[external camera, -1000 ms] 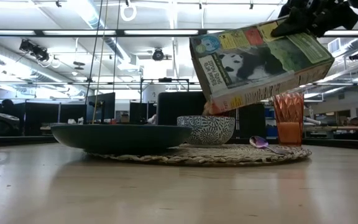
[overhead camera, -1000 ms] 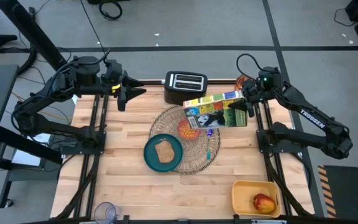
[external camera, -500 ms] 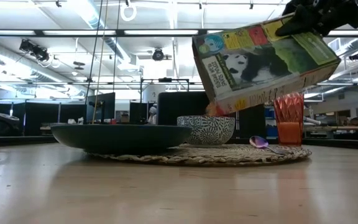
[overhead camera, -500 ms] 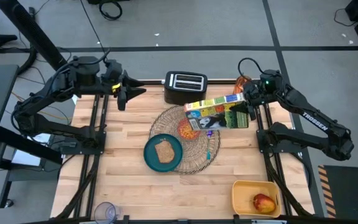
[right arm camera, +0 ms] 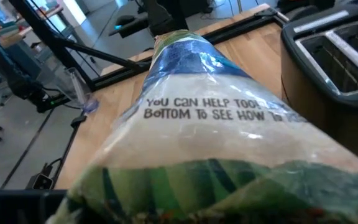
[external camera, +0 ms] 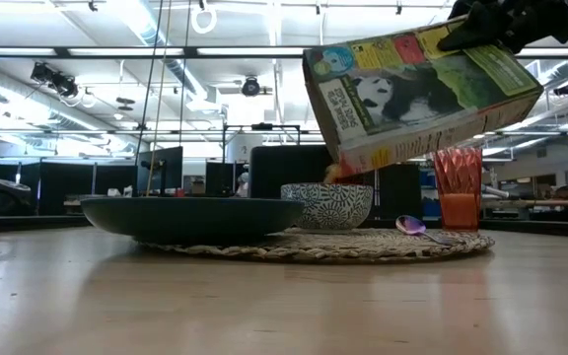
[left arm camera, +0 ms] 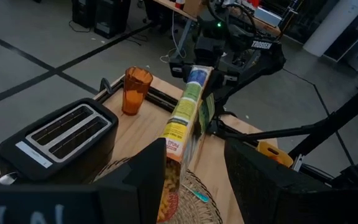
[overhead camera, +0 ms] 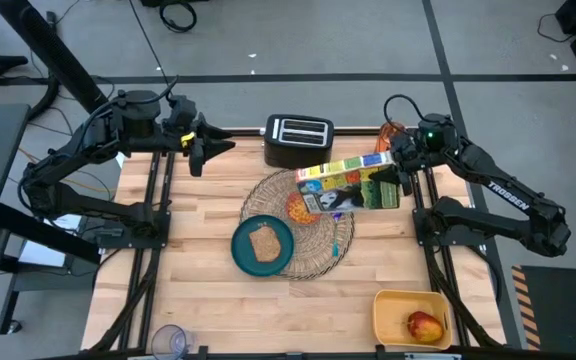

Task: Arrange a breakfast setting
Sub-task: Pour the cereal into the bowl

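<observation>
Left of the toaster (overhead camera: 299, 139), the left hand (overhead camera: 211, 150) hangs idle, fingers spread. The plate (overhead camera: 262, 245) with toast (overhead camera: 264, 241) sits on the mat (overhead camera: 320, 243). The tilted cereal box (overhead camera: 349, 182), reading "YOU CAN HELP TOO", hides much of the bowl (external camera: 327, 205). The right hand (overhead camera: 398, 170) pinches the box, right of the toaster.

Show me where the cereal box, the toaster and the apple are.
cereal box (overhead camera: 348, 186), high view, middle of its upward face.
toaster (overhead camera: 299, 139), high view, top between its slots.
apple (overhead camera: 424, 325), high view, its middle, inside the yellow container.
</observation>
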You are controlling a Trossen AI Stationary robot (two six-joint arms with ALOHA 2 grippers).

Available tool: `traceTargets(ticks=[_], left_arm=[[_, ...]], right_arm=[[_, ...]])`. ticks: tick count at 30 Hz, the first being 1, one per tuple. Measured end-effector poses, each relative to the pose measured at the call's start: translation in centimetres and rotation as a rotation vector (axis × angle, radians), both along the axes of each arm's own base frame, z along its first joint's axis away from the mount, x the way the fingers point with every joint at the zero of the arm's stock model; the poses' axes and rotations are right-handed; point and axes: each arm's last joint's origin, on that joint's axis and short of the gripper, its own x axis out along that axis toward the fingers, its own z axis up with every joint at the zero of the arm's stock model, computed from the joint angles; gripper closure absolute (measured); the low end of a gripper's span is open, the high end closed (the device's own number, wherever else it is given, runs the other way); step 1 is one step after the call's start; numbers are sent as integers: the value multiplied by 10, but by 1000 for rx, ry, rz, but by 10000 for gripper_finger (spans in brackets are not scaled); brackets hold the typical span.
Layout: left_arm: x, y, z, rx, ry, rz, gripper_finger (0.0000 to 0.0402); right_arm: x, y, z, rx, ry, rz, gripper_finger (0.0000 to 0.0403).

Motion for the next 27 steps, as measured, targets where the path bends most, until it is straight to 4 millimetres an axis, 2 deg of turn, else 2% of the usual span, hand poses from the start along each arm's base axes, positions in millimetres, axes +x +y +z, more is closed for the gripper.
traceTargets(ticks=[27], left_arm=[[0, 0, 0, -2, -5, 2, 230]], right_arm=[[0, 2, 1, 6, 9, -43, 228]])
